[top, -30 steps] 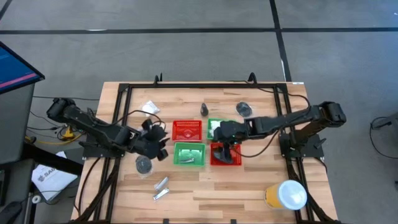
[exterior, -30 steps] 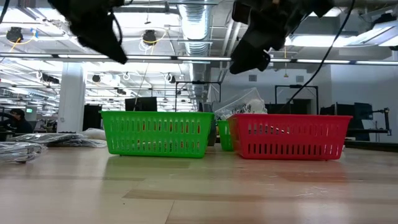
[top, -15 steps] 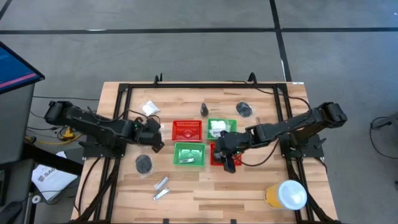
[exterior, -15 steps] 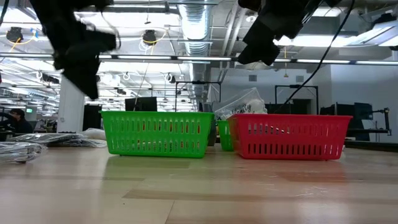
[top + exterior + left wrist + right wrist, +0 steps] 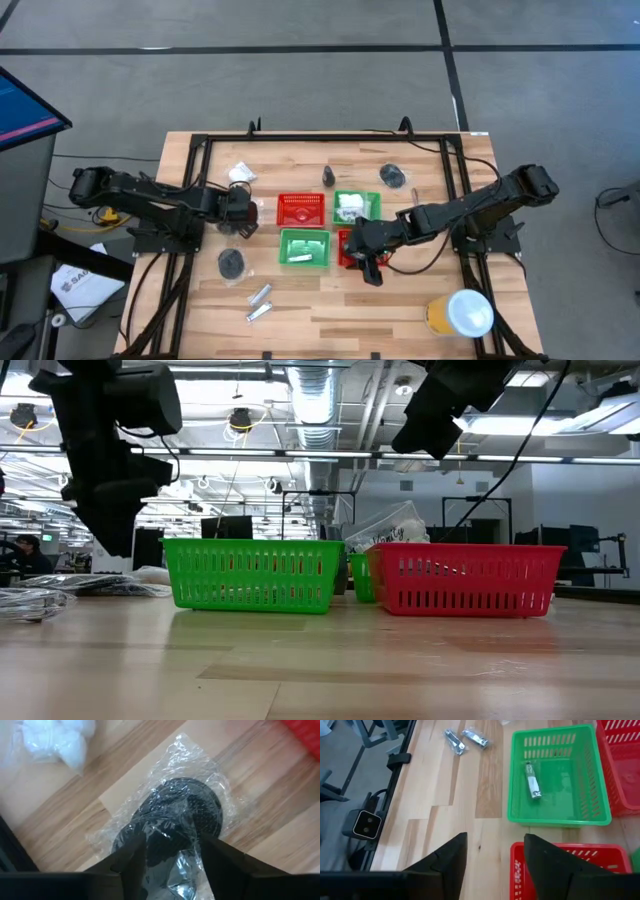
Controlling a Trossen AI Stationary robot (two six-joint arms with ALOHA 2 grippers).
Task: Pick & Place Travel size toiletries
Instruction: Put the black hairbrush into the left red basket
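Note:
My left gripper stands open, pointing down, left of the far red basket. Its fingers flank a black round coiled piece in a clear bag that lies flat on the table, with a white crinkly packet beyond it. My right gripper hangs open and holds nothing above the near red basket. A silver tube lies in the near green basket. White packets fill the far green basket. My left gripper comes from above with one finger on each side of the near part of the clear bag. The bag lies on the table. I cannot tell whether the fingers touch it.
Another black coiled piece and two silver tubes lie near the left front. A dark mini bottle and a bagged black piece lie at the back. A yellow tub with a white lid stands at the right front corner.
My left gripper has swung away from the baskets toward the table's left and far side, has come down, and has turned. My right gripper has drifted toward the near edge, over the near red basket.

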